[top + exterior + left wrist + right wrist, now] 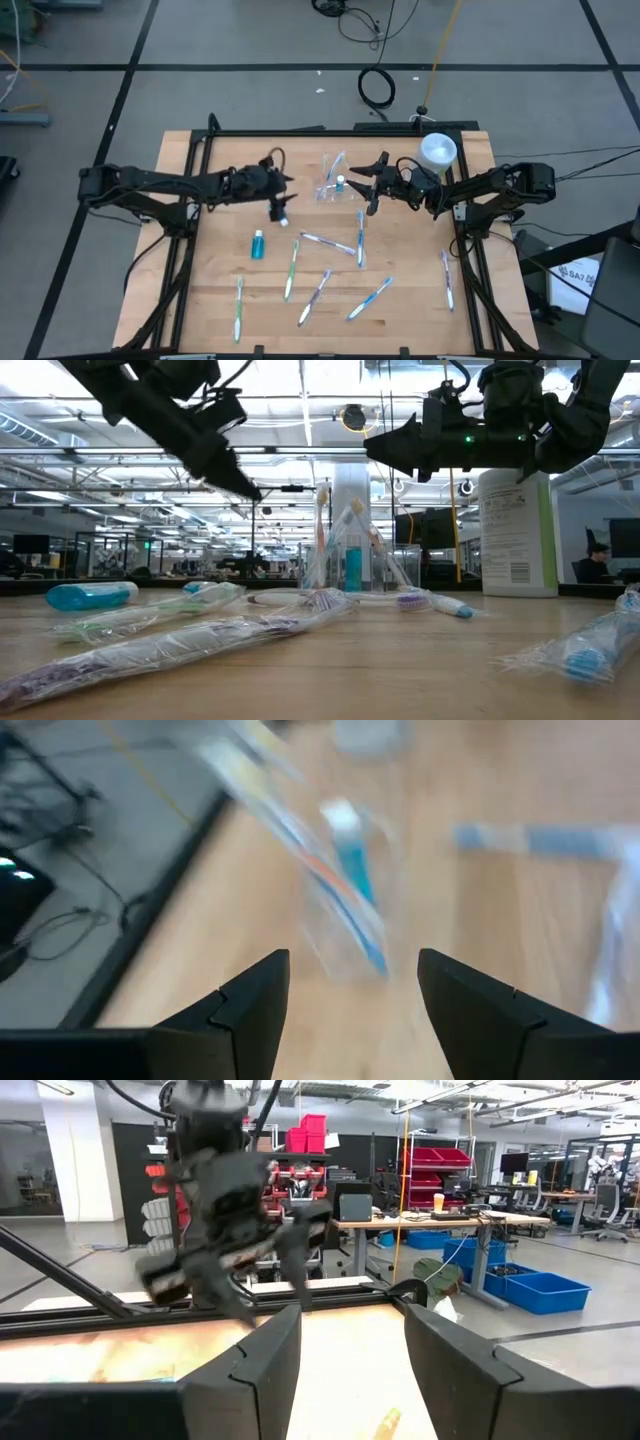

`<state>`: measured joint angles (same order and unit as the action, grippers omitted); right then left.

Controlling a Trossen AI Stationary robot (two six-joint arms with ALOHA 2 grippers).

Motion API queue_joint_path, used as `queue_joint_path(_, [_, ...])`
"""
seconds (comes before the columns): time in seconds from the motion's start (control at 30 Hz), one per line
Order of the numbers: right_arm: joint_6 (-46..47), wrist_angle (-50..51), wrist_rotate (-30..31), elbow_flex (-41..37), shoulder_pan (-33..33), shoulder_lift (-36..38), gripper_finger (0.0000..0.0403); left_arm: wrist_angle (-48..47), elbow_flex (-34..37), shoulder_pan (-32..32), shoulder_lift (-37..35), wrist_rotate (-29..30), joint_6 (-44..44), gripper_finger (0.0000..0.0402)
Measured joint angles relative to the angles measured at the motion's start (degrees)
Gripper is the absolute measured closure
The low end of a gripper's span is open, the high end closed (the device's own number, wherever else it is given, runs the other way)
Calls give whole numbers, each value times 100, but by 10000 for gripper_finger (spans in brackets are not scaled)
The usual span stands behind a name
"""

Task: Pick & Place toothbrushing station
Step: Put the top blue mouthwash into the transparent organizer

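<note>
My left gripper (281, 196): released, empty, beside cup (331, 184). My right gripper (362, 183): parted, empty, above cup.

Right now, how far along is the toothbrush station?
Done: the clear cup holds a teal tube and a few toothbrushes. In hand: nothing; the left gripper and right gripper are open and empty near it. Left: two teal tubes and about seven wrapped toothbrushes on the table.

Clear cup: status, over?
Left end effector open, empty, just left of clear cup. Right end effector open, empty, on its right. Cup upright, holding toothbrushes and a teal tube. Nothing in the way.
</note>
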<state>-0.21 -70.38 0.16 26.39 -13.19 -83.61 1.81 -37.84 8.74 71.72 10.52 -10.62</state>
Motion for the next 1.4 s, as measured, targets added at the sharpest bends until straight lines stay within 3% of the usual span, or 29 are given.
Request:
queue_joint_path(0.4, [2,41,0,0,4,0,232,-1646,2,-761,151,-37,-1536,172])
queue_joint_path(0.5, [2,52,0,0,4,0,232,-1814,-2,-862,247,-374,-1782,172])
queue_joint_path(0.73, [2,52,0,0,4,0,232,-1977,-388,-786,720,-914,-2110,172])
queue_joint_path(0.97, [2,57,0,2,4,0,232,-3172,-1289,-506,1601,-1071,-2634,172])
queue_joint_path(1.4, [-31,149,0,0,4,0,232,-3163,-1448,-475,2566,-1057,-3527,172])
